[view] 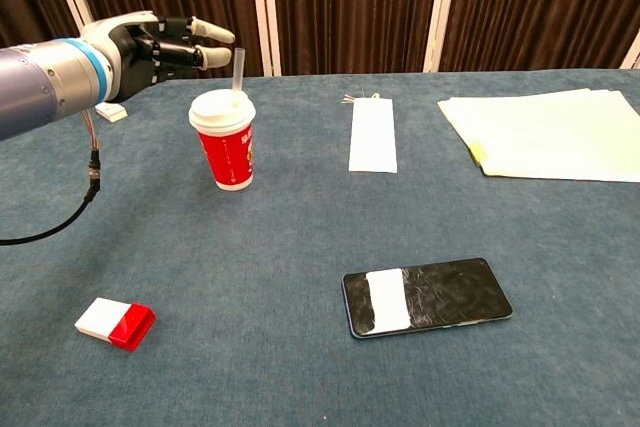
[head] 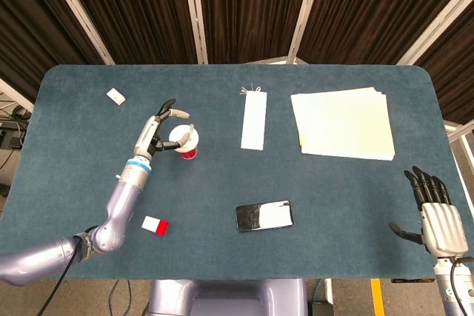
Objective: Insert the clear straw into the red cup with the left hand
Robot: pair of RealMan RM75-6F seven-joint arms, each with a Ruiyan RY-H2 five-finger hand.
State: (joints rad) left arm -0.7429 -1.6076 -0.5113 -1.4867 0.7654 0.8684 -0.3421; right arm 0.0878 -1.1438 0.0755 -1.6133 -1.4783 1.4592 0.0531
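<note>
Farthest left on the counter [view: 300,247] sits a small white tag [head: 115,95], near the far edge, and closer to me a little red-and-white block [view: 115,323]. Next comes my left robot hand [view: 160,44], hovering just beside the red cup [view: 226,152] on its left. The fingers are apart and extended toward the cup, holding nothing; in the chest view there is a visible gap between my fingertips [view: 215,55] and the clear straw [view: 238,75].

The clear straw stands nearly upright through the white lid of the red cup, with only its upper part showing above it. I judge the insertion itself done, and the step in hand is letting go and clearing away. The next move calls for drawing my left robot hand back and to the left without brushing the straw or tipping the cup, which looks light.

Farther right lie a long white paper strip [head: 253,123], a dark phone [view: 428,296] with a white patch, and a stack of pale yellow sheets [head: 344,123]. My right robot hand [head: 438,216] is at the far right over the counter's near corner, fingers spread and empty.
</note>
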